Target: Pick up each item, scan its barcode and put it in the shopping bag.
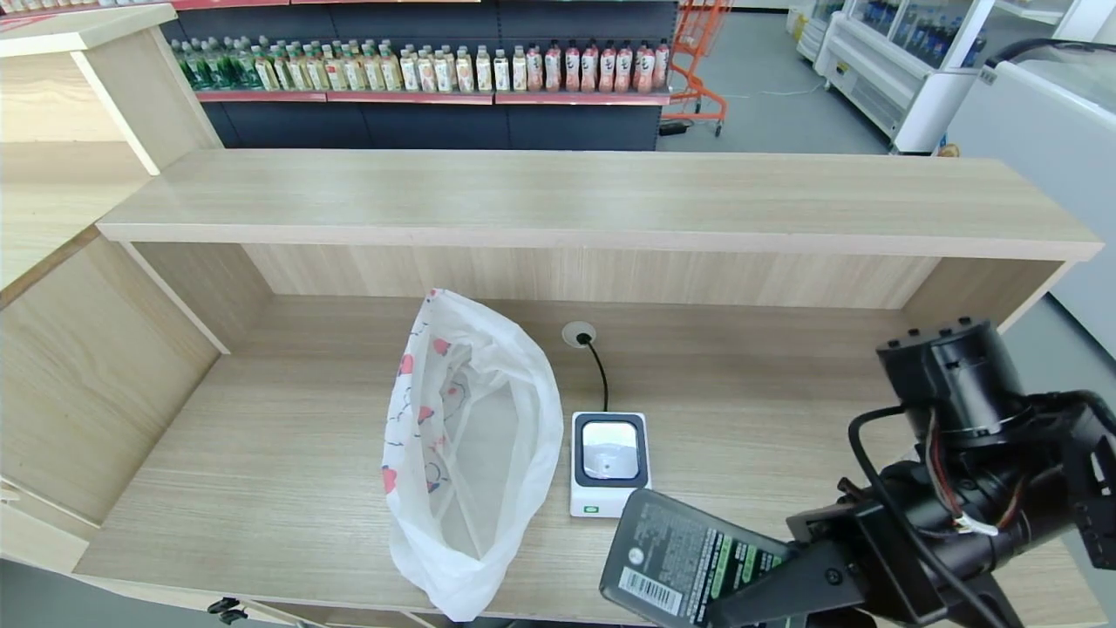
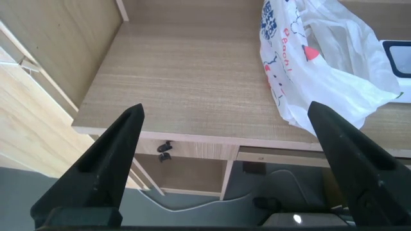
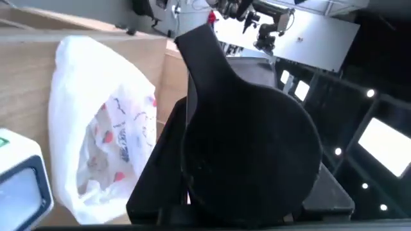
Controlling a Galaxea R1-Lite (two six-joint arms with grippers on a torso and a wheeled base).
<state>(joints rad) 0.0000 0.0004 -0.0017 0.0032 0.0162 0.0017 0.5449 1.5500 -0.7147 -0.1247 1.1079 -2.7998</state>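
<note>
Head view shows my right gripper [image 1: 789,571] clamped on the dark packet [image 1: 676,558], scanner [image 1: 609,462] just beyond its barcode end

Light wood counter [image 1: 261,453] is laid beneath the scanner [image 1: 609,462]. A raised wooden ledge [image 1: 593,196] is set behind it. Beyond the ledge, a dark shelf [image 1: 436,122] is stocked with bottles [image 1: 436,70]. Grey floor [image 1: 785,96], an orange cart [image 1: 702,22] and white freezers [image 1: 898,78] are noted far behind, right of the scanner.
</note>
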